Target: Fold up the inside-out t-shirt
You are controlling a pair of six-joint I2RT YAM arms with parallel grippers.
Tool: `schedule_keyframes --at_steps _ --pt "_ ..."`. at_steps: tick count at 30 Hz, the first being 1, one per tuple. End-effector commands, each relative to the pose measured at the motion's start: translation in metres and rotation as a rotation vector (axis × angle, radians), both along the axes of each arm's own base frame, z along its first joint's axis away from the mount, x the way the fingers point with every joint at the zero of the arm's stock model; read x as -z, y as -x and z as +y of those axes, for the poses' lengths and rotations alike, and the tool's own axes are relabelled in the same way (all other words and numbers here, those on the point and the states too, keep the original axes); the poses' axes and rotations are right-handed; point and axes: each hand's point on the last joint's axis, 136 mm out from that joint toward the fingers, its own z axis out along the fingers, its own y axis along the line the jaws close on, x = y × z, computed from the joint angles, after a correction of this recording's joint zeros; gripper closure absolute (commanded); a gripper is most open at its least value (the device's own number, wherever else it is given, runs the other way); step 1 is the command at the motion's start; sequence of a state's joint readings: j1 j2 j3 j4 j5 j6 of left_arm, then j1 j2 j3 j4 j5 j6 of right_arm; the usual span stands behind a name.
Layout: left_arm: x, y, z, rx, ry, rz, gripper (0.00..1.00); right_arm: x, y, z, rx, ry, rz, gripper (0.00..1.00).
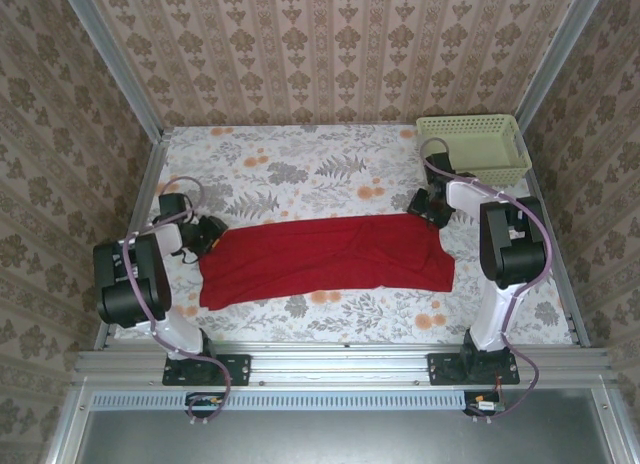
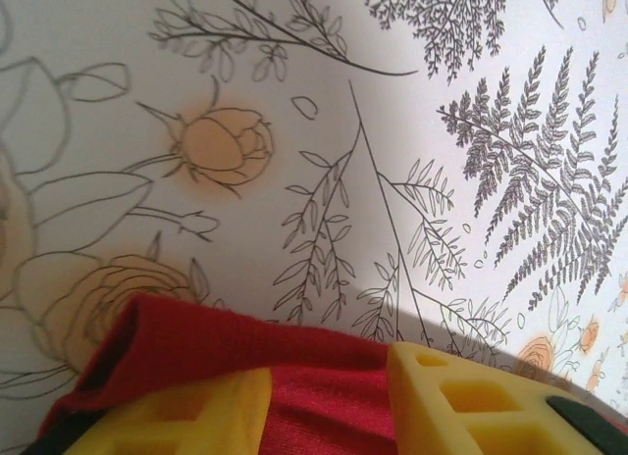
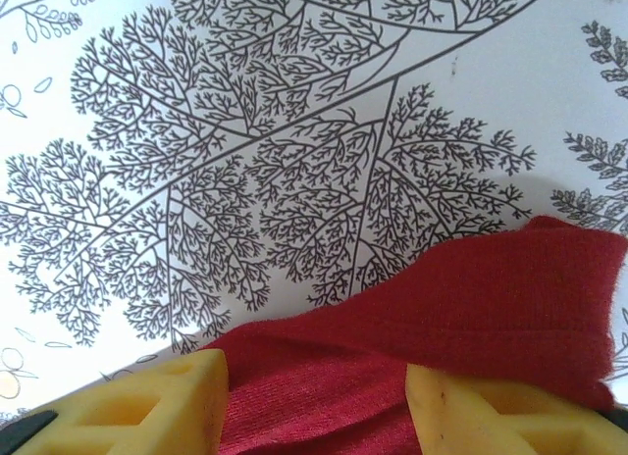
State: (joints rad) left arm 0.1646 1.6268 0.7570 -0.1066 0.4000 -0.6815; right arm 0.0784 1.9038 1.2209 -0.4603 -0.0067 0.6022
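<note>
The inside-out t-shirt [image 1: 325,256] is plain red cloth lying as a long flat band across the table's near half. My left gripper [image 1: 205,234] is at its far left corner and my right gripper [image 1: 425,209] at its far right corner. In the left wrist view the gripper [image 2: 329,396] stands open, its yellow fingers [image 2: 461,396] apart with red cloth [image 2: 324,377] between them and a fold over the left one. In the right wrist view the gripper [image 3: 316,396] is likewise open, with the shirt's edge [image 3: 471,298] between the fingers [image 3: 147,406] and over the right one.
A pale green basket [image 1: 472,149] stands at the far right corner, just behind the right arm. The table carries a floral printed cover [image 1: 300,174]. Patterned walls and metal rails [image 1: 150,184] close in the sides, and a frame bar runs along the near edge.
</note>
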Motion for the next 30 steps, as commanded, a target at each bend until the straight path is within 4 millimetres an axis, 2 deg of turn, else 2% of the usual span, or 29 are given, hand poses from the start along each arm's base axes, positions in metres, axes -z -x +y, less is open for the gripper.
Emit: schedule_keyframes --at_steps 1,3,5,7,9,11,14,18,22,25,30 --pt "0.018 0.021 0.016 -0.062 -0.036 0.092 0.56 0.013 0.009 -0.016 0.015 0.02 0.034 0.46" --pt "0.007 0.015 0.011 -0.036 -0.016 0.064 0.52 -0.004 0.005 -0.008 -0.035 -0.014 -0.011 0.42" --pt "-0.008 0.011 0.004 0.004 -0.013 0.049 0.48 -0.028 0.007 -0.003 -0.086 -0.021 -0.06 0.33" --pt "-0.024 0.012 -0.002 0.036 -0.036 0.028 0.42 -0.049 0.017 -0.007 -0.103 0.005 -0.088 0.24" --pt "-0.038 0.017 -0.008 0.066 -0.074 0.009 0.37 -0.06 0.032 -0.014 -0.102 0.043 -0.086 0.18" --pt "-0.046 0.026 -0.013 0.087 -0.103 0.0 0.33 -0.058 0.051 -0.019 -0.1 0.072 -0.036 0.14" --pt "-0.044 0.04 -0.019 0.1 -0.108 0.001 0.3 -0.043 0.073 -0.024 -0.086 0.087 0.053 0.1" --pt "-0.03 0.057 -0.024 0.102 -0.087 0.024 0.28 -0.023 0.084 -0.023 -0.068 0.079 0.123 0.08" --pt "-0.016 0.068 -0.026 0.088 -0.068 0.04 0.25 -0.009 0.085 -0.01 -0.087 0.057 0.163 0.05" --pt "0.002 0.081 -0.016 0.053 -0.114 0.118 0.23 0.002 0.087 0.001 -0.095 0.043 0.2 0.08" --pt "0.023 0.097 -0.006 -0.001 -0.144 0.194 0.19 0.015 0.085 0.022 -0.112 0.017 0.248 0.24"
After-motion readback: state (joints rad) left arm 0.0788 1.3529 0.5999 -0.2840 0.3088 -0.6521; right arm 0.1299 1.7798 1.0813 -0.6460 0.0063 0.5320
